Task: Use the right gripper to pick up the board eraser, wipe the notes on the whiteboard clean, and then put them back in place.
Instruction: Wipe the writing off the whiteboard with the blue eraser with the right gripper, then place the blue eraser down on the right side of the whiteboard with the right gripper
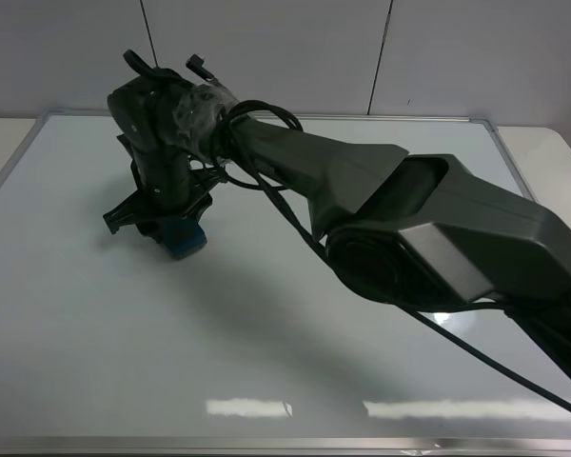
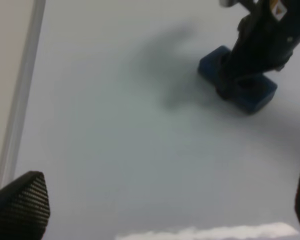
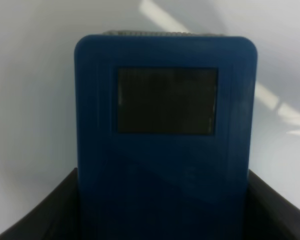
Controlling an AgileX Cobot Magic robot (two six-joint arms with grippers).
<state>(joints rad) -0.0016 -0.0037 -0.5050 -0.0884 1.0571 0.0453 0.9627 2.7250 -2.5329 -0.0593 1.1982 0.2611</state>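
Observation:
My right gripper [image 1: 164,211] reaches across to the left part of the whiteboard [image 1: 266,362] and is shut on the blue board eraser [image 1: 185,239], which it presses onto the board. The left wrist view shows the eraser [image 2: 257,95] on the board [image 2: 115,150] with the right gripper [image 2: 250,55] clamped over it. In the right wrist view the eraser [image 3: 165,150] fills the frame between the black fingers [image 3: 35,220]. No notes show anywhere on the board. My left gripper [image 2: 160,205] is open and empty above the board.
The board's silver frame [image 1: 266,117] runs along the far edge, and it also shows in the left wrist view [image 2: 20,100]. Beige table [image 1: 552,143] lies beyond the frame. My right arm's bulky links [image 1: 438,238] hang over the board's right half.

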